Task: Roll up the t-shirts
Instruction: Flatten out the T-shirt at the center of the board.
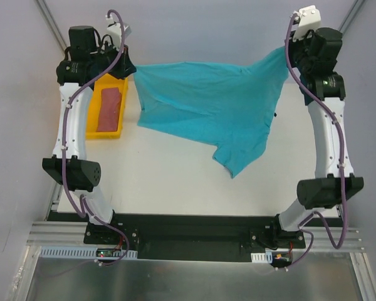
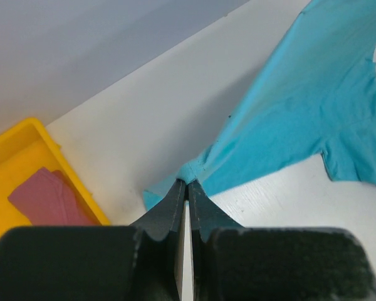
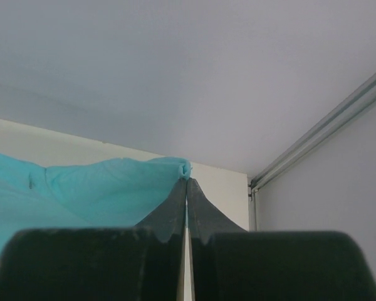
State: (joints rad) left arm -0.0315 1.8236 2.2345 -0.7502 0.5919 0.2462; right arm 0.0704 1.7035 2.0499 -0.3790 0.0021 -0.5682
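Note:
The turquoise t-shirt (image 1: 213,106) hangs stretched between my two grippers above the far part of the table, its lower part drooping toward the table at the middle right. My left gripper (image 1: 129,65) is shut on its left corner, seen in the left wrist view (image 2: 187,180) with the t-shirt (image 2: 301,113) spreading away to the right. My right gripper (image 1: 287,50) is shut on its right corner, seen in the right wrist view (image 3: 187,178) with the t-shirt (image 3: 81,188) bunched at the tips. The rose-red t-shirt (image 1: 109,109) lies folded in the yellow tray.
The yellow tray (image 1: 122,106) stands at the far left of the table, just below my left gripper; it also shows in the left wrist view (image 2: 12,150). Grey walls enclose the table, with a metal rail (image 3: 326,125) at the far right corner.

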